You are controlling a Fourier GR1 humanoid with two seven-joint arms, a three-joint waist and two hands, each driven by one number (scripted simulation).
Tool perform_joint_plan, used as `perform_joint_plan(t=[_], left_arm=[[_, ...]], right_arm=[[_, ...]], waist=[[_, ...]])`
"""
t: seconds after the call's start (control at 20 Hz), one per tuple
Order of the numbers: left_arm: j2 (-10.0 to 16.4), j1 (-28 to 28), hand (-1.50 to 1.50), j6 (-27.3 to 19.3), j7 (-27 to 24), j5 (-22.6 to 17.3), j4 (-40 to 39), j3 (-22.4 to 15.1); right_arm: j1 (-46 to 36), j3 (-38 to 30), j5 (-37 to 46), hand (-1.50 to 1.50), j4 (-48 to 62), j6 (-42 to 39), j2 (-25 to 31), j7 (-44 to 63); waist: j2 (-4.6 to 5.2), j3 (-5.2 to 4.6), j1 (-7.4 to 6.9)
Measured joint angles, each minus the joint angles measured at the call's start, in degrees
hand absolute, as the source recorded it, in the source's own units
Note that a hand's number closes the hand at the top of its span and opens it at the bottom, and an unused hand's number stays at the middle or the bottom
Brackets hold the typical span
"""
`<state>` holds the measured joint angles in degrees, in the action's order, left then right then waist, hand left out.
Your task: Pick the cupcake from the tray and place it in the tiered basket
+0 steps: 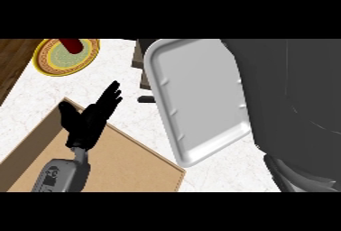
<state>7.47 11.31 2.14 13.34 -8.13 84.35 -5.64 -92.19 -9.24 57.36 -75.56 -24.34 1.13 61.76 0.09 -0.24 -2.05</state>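
Note:
A white tray (200, 99) fills the middle of the head view, and its visible surface is bare. No cupcake shows anywhere. My left hand (90, 118) is open over the far corner of a wooden box (126, 162), left of the tray, with its fingers straight and pointing up-right and nothing in it. A large grey bulk (290, 103), apparently my right arm close to the camera, covers the right side and hides what lies beneath. The right hand itself does not show. A dark frame piece (142, 63) peeks out at the tray's left edge; I cannot tell whether it is the tiered basket.
A yellow plate (66, 56) with a red object (73, 44) on it stands at the back left. The white marble counter (40, 94) ends at a dark wooden strip (12, 63) on the far left.

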Motion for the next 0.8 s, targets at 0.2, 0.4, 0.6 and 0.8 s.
perform_joint_plan(t=[0.2,0.4,0.6,0.8], left_arm=[[-0.5,0.3,0.0,-0.1,0.3,0.2,0.2,-0.4],[-0.3,0.6,0.0,0.2,0.4,0.3,0.3,-0.2],[-0.8,0.9,0.0,-0.2,0.4,0.9,0.1,-0.6],[-1.3,0.7,0.0,-0.2,0.5,1.1,0.8,-1.2]], right_arm=[[-4.7,-3.4,2.2,1.5,11.3,3.9,0.5,-1.8],[-6.9,-6.1,3.4,1.5,20.6,11.4,0.4,-4.6],[-8.4,-8.2,3.8,1.5,29.4,18.8,0.1,-6.6],[-8.9,-10.1,3.0,1.5,36.0,27.4,-0.6,-7.9]], waist=[[0.38,0.01,-0.47],[0.65,0.05,-0.76],[0.9,0.06,-1.02],[1.12,0.04,-1.84]])
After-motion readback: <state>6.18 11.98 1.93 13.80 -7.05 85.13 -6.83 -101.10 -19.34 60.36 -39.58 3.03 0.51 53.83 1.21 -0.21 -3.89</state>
